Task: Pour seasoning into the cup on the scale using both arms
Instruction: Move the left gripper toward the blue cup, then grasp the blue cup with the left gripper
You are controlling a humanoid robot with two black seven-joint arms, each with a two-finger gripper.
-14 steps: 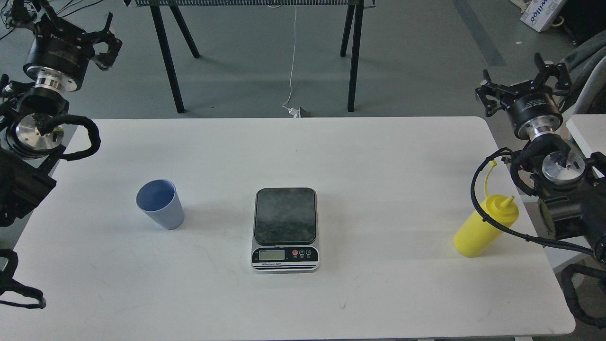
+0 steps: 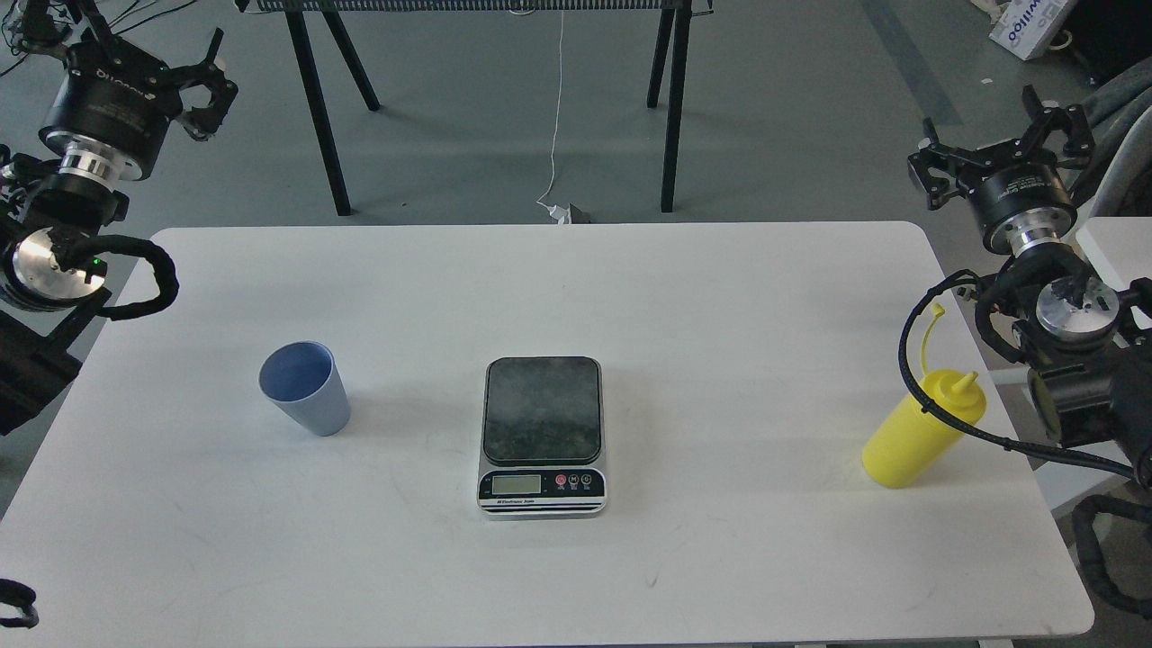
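Observation:
The light-blue cup [image 2: 304, 388] stands upright on the white table [image 2: 720, 297], left of centre. The scale [image 2: 542, 435] lies at the table's middle with its dark platform bare. The yellow seasoning bottle [image 2: 920, 432] stands at the table's right edge with its cap strap sticking up; a black cable of my right arm crosses in front of it. My left gripper [image 2: 214, 79] is open and empty, high at the far left beyond the table. My right gripper [image 2: 994, 139] is open and empty, beyond the far right corner, well behind the bottle.
Black trestle legs [image 2: 670, 108] stand on the grey floor behind the table, with a white cable [image 2: 556, 117] hanging down. A second white table edge [image 2: 1111, 247] shows at the far right, behind my right arm.

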